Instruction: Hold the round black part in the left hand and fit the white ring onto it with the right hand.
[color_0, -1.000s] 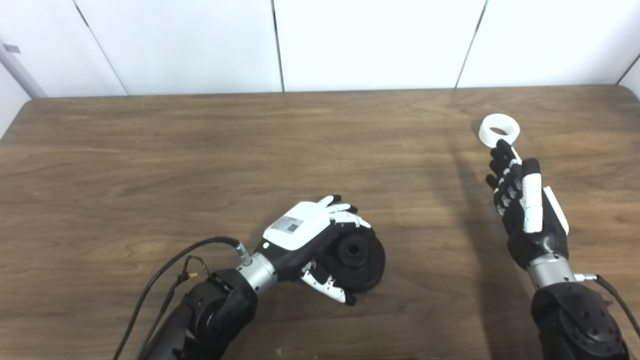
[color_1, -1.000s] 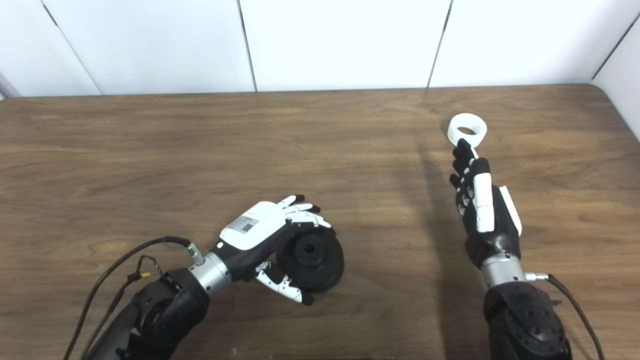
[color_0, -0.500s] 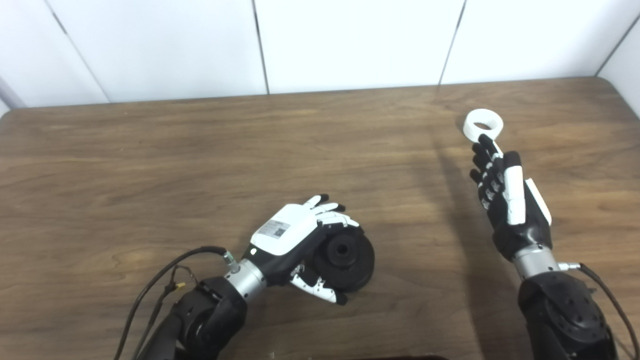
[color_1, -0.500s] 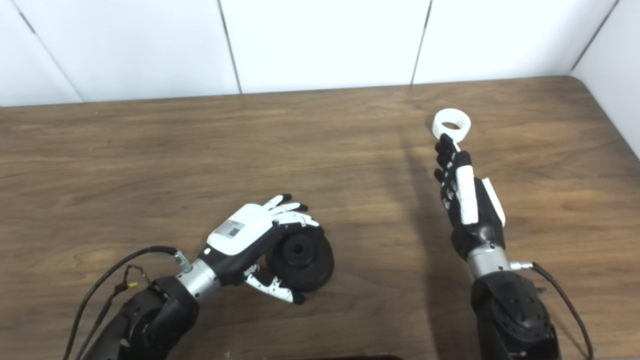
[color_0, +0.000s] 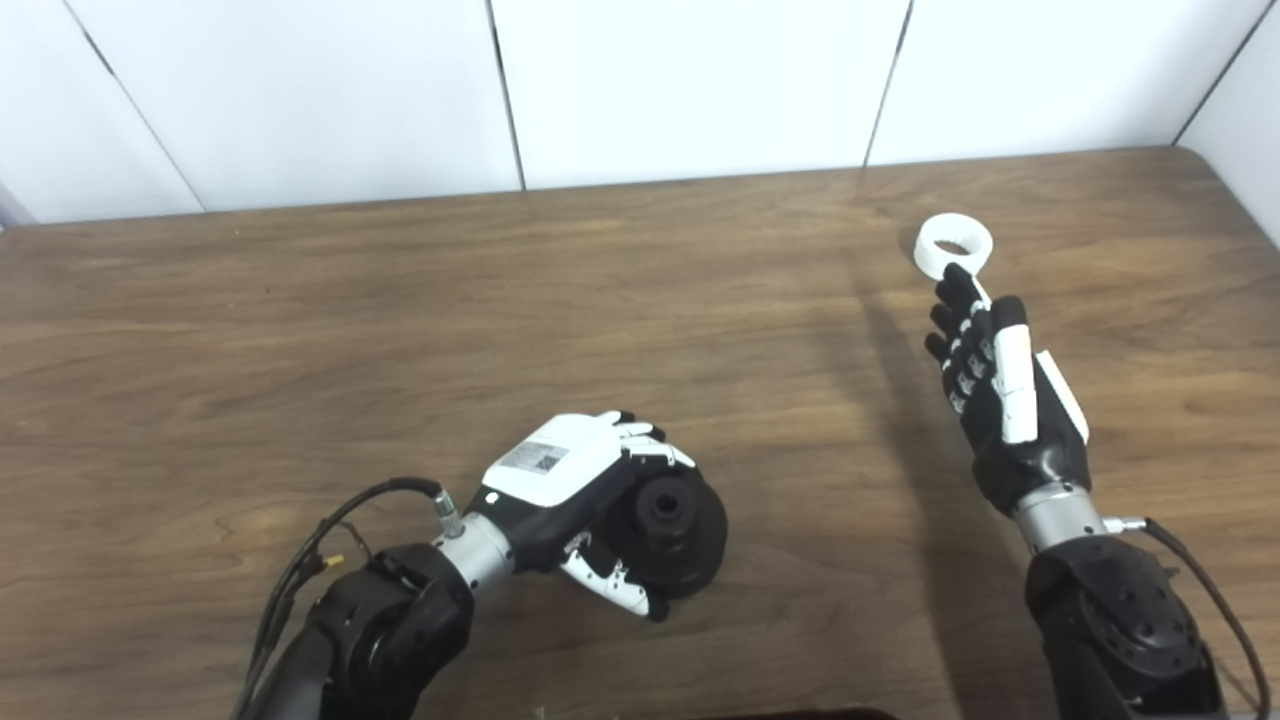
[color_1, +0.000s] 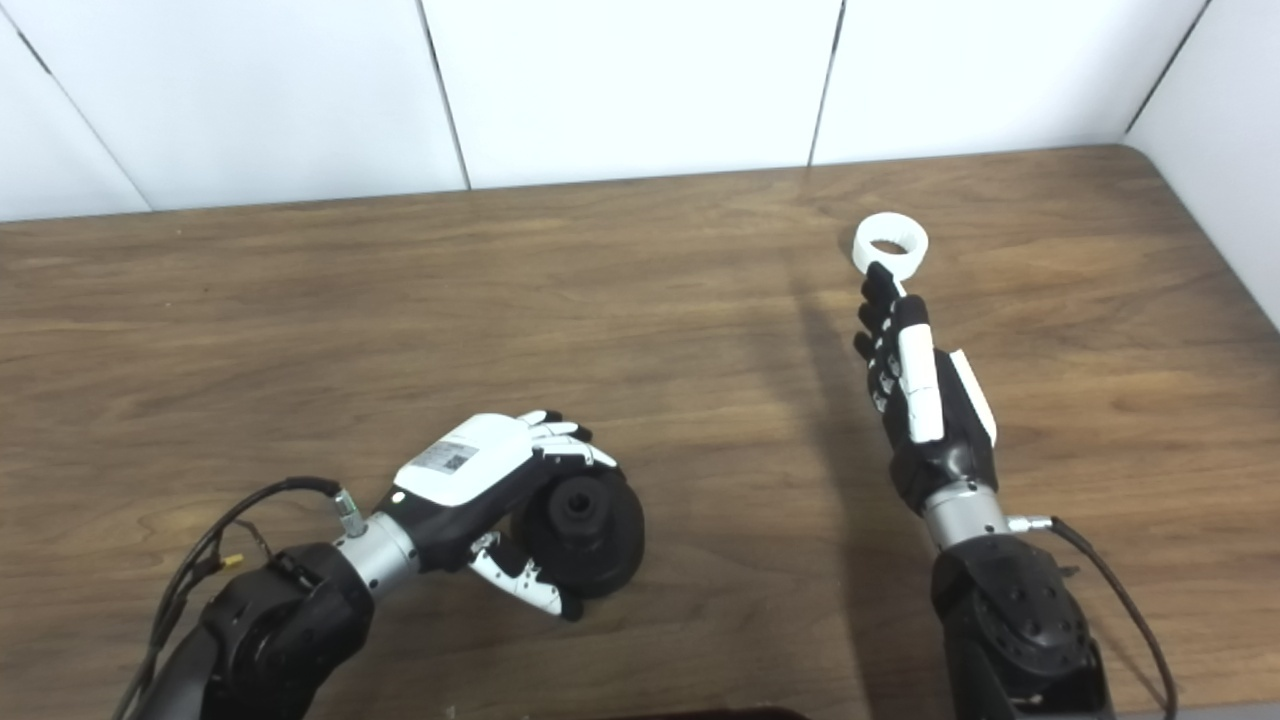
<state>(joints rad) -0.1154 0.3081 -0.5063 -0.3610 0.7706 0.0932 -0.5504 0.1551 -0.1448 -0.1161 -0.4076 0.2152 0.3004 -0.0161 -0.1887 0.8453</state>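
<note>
The round black part (color_0: 680, 520), a thick disc with a raised hub and centre hole, rests near the table's front centre, tilted up toward me. My left hand (color_0: 560, 478) is shut on it, fingers curled over its top rim and thumb under its lower edge. The white ring (color_0: 954, 245) lies flat on the table at the far right. My right hand (color_0: 1000, 395) stands open just in front of the ring, fingers stretched out straight. Its fingertips reach the ring's near edge; whether they touch it I cannot tell.
The brown wooden table (color_0: 400, 300) ends at white wall panels along the back, and a side wall (color_1: 1220, 150) runs past its right corner. A black cable (color_0: 335, 515) loops from my left forearm over the table's front left.
The camera has swung to the right, so the whole picture slid left. My left hand's fingers have curled tighter over the black part. My right hand stays stretched out at the ring.
</note>
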